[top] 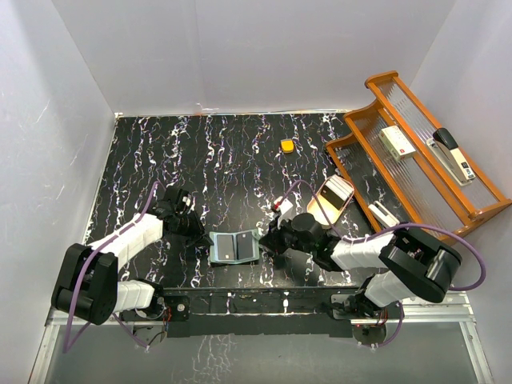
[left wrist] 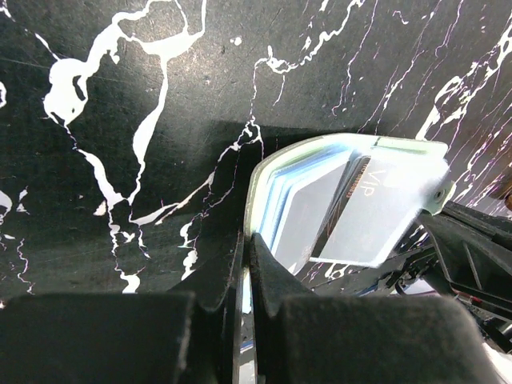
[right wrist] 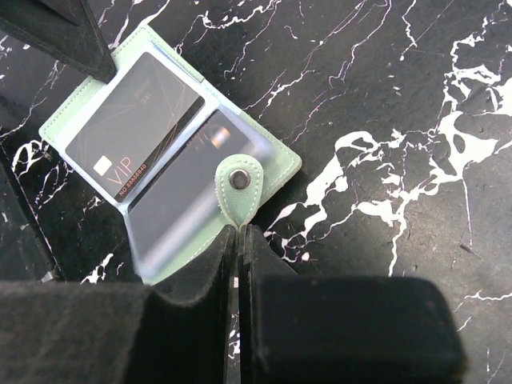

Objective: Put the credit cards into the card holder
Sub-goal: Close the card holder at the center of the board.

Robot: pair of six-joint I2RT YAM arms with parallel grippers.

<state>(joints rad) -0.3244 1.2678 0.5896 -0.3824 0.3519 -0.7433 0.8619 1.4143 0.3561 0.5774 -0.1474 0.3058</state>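
Observation:
The pale green card holder lies open on the table between my two grippers. The left gripper is shut on its left edge; a thin pale strip of the cover shows between the fingers. In the right wrist view the right gripper is shut on the holder's edge by the snap tab. Two dark credit cards sit in the clear inner pockets, one marked VIP and one beside it. More cards lie in the tan oval dish.
A small orange block sits towards the back of the black marbled table. A wooden rack holding a stapler and small boxes stands at the right. White walls close in the sides and back.

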